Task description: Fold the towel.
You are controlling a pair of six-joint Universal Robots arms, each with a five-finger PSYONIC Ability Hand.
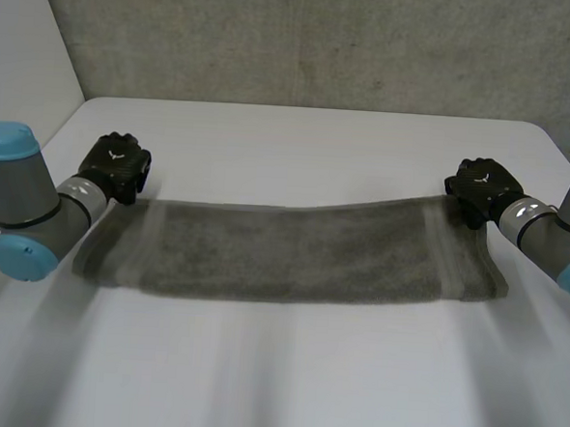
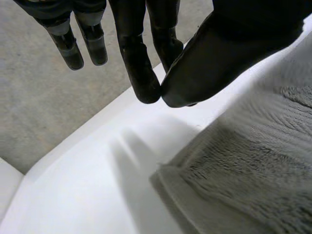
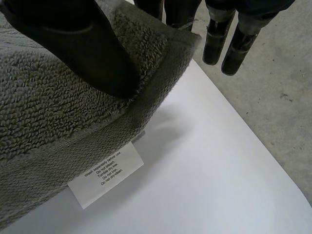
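One grey terry towel (image 1: pixel 292 253), a long hemmed rectangle, stretches across mid-frame over the white worktop (image 1: pixel 299 137). We see the right hand (image 1: pixel 485 187) pinching its upper-right corner, thumb on the pile; one white care label (image 3: pixel 105 174) hangs below. At upper left, the left hand (image 1: pixel 118 168) has thumb meeting fingertip, no cloth between.

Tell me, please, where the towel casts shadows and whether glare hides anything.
Head view: even light, no glare on the towel. Right wrist view: the corner pinched by the right hand shades the table beneath; the label is legible. Left wrist view: no glare either.
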